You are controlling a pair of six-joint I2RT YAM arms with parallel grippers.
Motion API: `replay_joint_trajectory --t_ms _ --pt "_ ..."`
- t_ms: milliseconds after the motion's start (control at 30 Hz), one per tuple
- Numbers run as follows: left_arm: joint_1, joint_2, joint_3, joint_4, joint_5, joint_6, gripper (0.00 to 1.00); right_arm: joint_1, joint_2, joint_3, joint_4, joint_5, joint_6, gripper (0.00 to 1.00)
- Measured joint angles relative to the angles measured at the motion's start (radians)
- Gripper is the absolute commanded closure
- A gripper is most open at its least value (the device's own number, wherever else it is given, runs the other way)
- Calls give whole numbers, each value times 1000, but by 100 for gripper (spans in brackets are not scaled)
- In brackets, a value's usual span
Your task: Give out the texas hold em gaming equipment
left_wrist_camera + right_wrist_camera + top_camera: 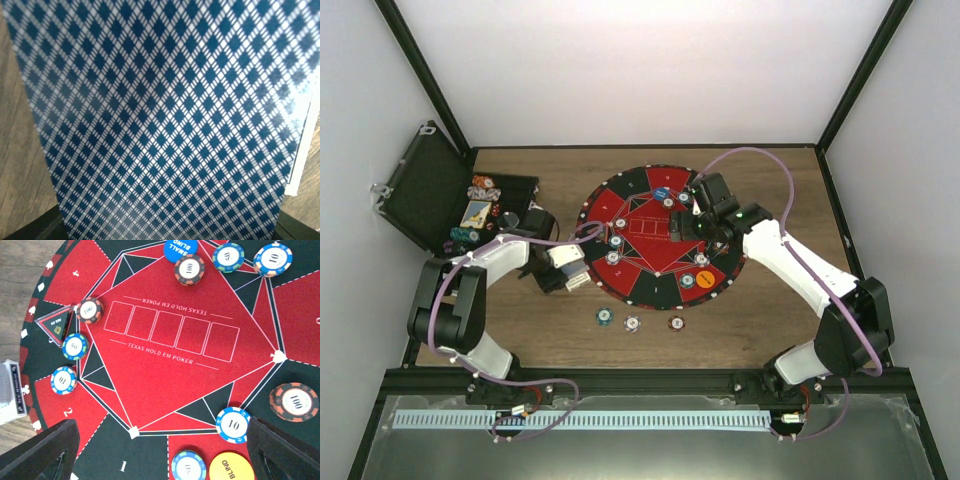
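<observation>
My left gripper [565,270] is shut on a deck of playing cards [570,268] at the left rim of the round red-and-black mat [610,207]. In the left wrist view a blue diamond-patterned card back [165,120] fills the frame and hides the fingers. The deck's edge shows in the right wrist view [11,395]. My right gripper [162,455] hovers open and empty over the mat [170,385], its fingers [40,452] spread wide. Several striped poker chips lie round the mat, among them a blue 10 chip [233,424] and an orange 100 chip [294,401].
A yellow blind button [231,467], a blue small-blind button [180,247] and a triangular marker [57,325] lie on the mat. Three chips [632,324] lie on the wooden table in front of the mat. An open black case [430,190] holding chips and cards stands at the far left.
</observation>
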State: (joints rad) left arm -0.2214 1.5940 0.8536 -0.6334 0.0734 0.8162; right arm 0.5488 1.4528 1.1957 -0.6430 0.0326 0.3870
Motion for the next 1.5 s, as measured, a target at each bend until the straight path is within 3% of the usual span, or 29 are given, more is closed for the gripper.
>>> replay_joint_trajectory --t_ms 100,333,567,867,1333,1500 --pt "0 -19 0 -8 0 2 96 1 -3 0 3 -23 7 7" --pt "0 -143 13 -82 44 26 96 3 -6 0 57 -175 41 6" --pt "-16 -225 82 -175 124 37 96 13 -3 -35 221 -455 144 6" --pt "-114 -312 123 -243 167 37 96 148 112 -47 428 -683 279 7" --pt "-180 -364 134 -275 163 37 96 221 232 -47 546 -769 375 21" --pt "-192 -365 134 -275 157 37 96 223 259 -47 597 -796 409 33"
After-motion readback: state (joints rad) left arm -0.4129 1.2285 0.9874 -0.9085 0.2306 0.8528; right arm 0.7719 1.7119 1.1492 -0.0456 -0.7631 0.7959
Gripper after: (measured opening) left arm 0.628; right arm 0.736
